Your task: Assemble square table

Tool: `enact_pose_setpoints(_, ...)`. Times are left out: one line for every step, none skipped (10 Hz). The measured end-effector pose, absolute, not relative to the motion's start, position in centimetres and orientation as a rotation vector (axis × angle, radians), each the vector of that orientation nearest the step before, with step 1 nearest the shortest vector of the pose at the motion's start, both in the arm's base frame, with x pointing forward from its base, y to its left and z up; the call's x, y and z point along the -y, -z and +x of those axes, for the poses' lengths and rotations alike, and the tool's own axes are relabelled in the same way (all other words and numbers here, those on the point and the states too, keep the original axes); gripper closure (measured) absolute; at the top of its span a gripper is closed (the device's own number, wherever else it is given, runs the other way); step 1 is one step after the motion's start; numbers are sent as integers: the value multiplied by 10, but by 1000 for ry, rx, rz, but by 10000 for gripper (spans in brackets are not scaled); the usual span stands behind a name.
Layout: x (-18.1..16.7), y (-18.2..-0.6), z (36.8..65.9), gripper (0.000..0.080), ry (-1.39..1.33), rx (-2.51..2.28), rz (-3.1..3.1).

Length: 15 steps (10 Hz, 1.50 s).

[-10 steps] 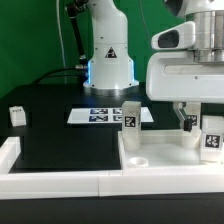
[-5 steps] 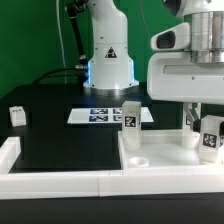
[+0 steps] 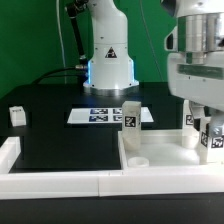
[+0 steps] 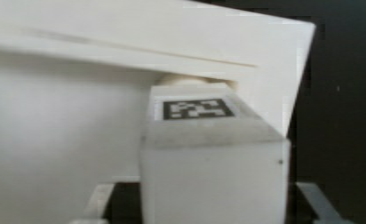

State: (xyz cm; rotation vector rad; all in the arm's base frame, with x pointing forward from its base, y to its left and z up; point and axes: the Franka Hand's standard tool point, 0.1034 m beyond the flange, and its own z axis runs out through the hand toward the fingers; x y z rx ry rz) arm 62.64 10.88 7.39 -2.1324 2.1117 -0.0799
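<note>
Exterior view: the claw (image 3: 204, 124) is pinching a tagged leg (image 3: 212, 138) over the square top (image 3: 160, 158), at its corner on the exterior view's right. The top is lying on the counter (image 3: 60, 135). If the leg is leaning, it could be jamming rather than seating.

Wrist view: the leg (image 4: 212, 150) is sitting between the fingers (image 4: 105, 200), its end meeting the top (image 4: 109, 60). A loose grip risks slipping or twisting.

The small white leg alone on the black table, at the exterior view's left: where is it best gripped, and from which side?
Probably from above, jaws across the two opposite flat sides of the lone leg: it is blocky, and nothing stands beside it.
</note>
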Motion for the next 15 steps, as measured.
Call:
enact_pose_setpoints(-106, -73, 625, 505, -3, -2267, -1885)
enact_pose_setpoints(-107, -72, 624, 505, -28, -2334, -1784)
enact_pose_setpoints(-109, -72, 623, 505, -34, -2376, -1729)
enact_pose_setpoints(-108, -72, 623, 505, -31, -2363, -1749)
enact_pose_setpoints(-108, -71, 623, 427, -28, -2347, -1772)
enact_pose_setpoints(-111, -72, 623, 247, -16, -2271, -1890)
enact_pose_setpoints(-118, -77, 627, 247, 21, -2085, -2123)
enact_pose_setpoints(-125, -78, 628, 170, 59, -1872, -2322)
enact_pose_setpoints(-122, -76, 628, 156, 58, -1864, -2331)
enact_pose_setpoints(-120, -76, 628, 156, 71, -1767, -2413)
enact_pose_setpoints(-120, -76, 628, 151, 80, -1667, -2485)
enact_pose_setpoints(-120, -76, 627, 150, 97, -1483, -2631)
enact_pose_setpoints(-123, -76, 627, 150, 137, -1231, -2808)
enact_pose_setpoints(-122, -76, 632, 150, 205, -1102, -2848)
enact_pose_setpoints(-120, -77, 633, 150, 221, -891, -2940)
